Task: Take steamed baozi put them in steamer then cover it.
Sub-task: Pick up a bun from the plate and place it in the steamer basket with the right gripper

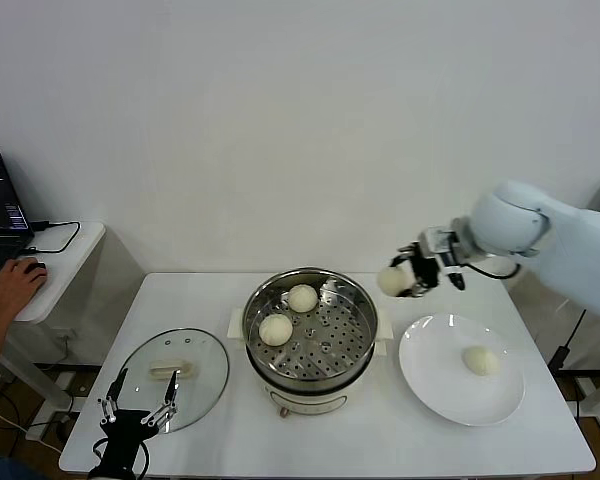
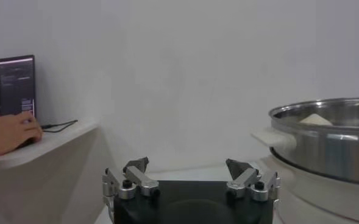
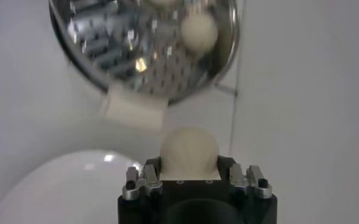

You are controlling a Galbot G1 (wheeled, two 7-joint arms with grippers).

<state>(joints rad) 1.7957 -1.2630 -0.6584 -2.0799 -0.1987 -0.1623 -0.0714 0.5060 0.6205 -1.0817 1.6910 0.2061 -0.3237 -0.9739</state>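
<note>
Right gripper (image 1: pixel 412 277) clamped on baozi (image 1: pixel 391 281), right of steamer (image 1: pixel 310 330); left gripper (image 1: pixel 138 405) wide open, empty; soft bun could slip, missing pot.

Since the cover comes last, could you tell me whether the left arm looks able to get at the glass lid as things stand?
Probably yes: the left tool hovers open at the near edge of the glass lid, whose handle lies uncovered, with nothing between them.
</note>
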